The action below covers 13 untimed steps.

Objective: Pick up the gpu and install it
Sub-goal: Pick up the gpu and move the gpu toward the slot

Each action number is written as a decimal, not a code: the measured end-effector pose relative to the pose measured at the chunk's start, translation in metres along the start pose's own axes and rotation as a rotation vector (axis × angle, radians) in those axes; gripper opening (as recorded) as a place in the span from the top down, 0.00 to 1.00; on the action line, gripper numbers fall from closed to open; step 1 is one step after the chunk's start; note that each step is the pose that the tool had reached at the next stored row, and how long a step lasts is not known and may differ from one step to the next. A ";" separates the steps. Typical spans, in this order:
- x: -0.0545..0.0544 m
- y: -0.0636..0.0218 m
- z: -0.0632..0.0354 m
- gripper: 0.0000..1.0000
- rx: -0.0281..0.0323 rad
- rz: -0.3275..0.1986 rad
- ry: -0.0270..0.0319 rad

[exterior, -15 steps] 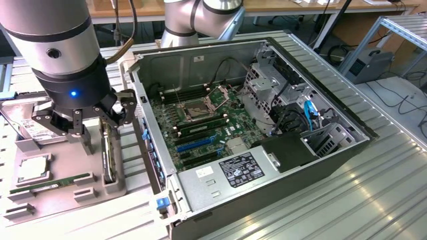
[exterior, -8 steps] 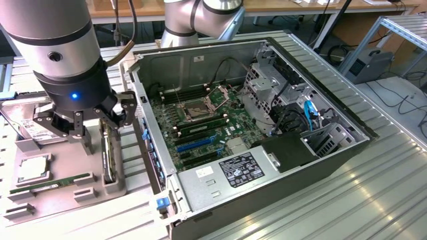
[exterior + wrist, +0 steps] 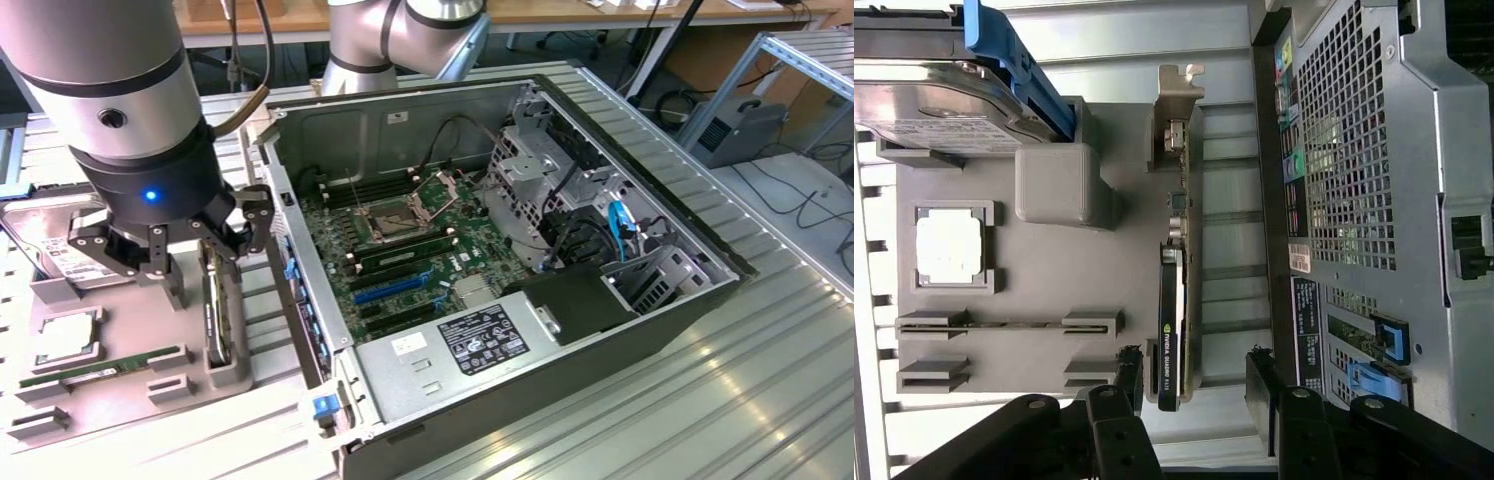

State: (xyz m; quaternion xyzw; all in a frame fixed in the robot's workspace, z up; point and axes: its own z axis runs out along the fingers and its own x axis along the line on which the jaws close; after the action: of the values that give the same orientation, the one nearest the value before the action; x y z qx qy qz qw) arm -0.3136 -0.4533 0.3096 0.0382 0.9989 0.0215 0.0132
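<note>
Holds the tool (image 3: 1195, 367) spread wide, jaws apart and clamped on nothing. Straddles one end of the gpu (image 3: 1172, 300), with one finger (image 3: 1126, 375) just beside the card's black face and the other farther off on the opposite side, toward the case (image 3: 1374, 150). Hangs low over the tray (image 3: 1054, 270) at the exterior view's left, under a silver-and-black arm (image 3: 120, 100) with a blue light lit.

Finds the gpu standing on its long edge in a slot along the tray's side nearest the case, silvery bracket (image 3: 1179, 95) at the end away from the tool. Reads "NVIDIA QUADRO" in white on the black face, with a small green mark beside it; cannot make out the characters after that.

Counts more parts farther across the gray tray: a RAM stick (image 3: 994, 323) lying in its groove, a CPU (image 3: 949, 248) flat in a square pocket, a hard drive (image 3: 934, 115) with a white label, print too small to read, in a blue carrier (image 3: 1019, 65).

Meets the case just beside the tray, lying open on the ribbed metal worktop (image 3: 747, 400). Shows the motherboard (image 3: 400, 235) inside with blue and black slots, and a power supply (image 3: 474, 340) with a black-and-white label, wording not legible. Shows on the case's rear a perforated grille, coloured port markings and a small white sticker with red print, unreadable.
</note>
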 end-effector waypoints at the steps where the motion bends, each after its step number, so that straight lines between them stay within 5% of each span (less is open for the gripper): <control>1: 0.000 0.0000 0.0003 0.46 0.0000 0.000 0.0000; 13: 0.000 -0.0001 0.0033 0.46 0.0000 0.000 0.0000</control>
State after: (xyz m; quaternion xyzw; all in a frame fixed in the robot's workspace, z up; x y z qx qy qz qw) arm -0.3136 -0.4533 0.3063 0.0382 0.9989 0.0216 0.0131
